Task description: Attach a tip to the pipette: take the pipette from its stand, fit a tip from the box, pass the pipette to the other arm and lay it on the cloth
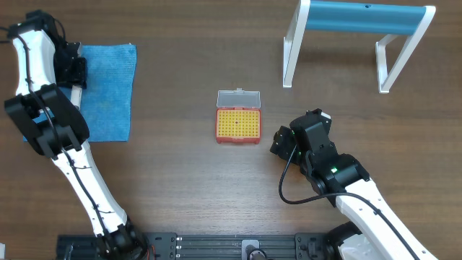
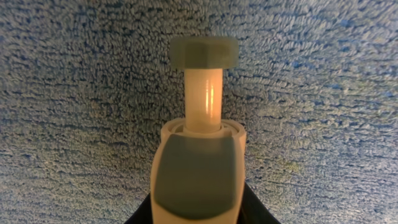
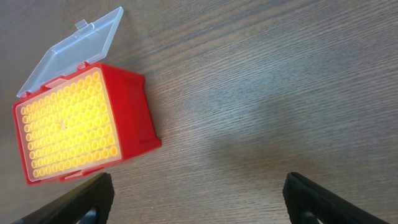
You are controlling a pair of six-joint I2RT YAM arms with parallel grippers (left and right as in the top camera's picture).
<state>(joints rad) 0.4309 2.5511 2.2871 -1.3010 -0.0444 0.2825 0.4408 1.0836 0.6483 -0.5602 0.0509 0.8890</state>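
The pipette is clasped in the left gripper, plunger end foremost, directly over the blue cloth by the worktop's left edge; whether it touches cannot be told. The right gripper is spread wide beside the tip box, mid-worktop.

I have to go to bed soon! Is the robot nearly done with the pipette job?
Nearly. The blue and white stand is empty and the open right tool sits by the red box of yellow tips, so pickup and handover look done. The left tool holds the white and grey pipette at the blue cloth. Left: let go. Its tip is hidden.
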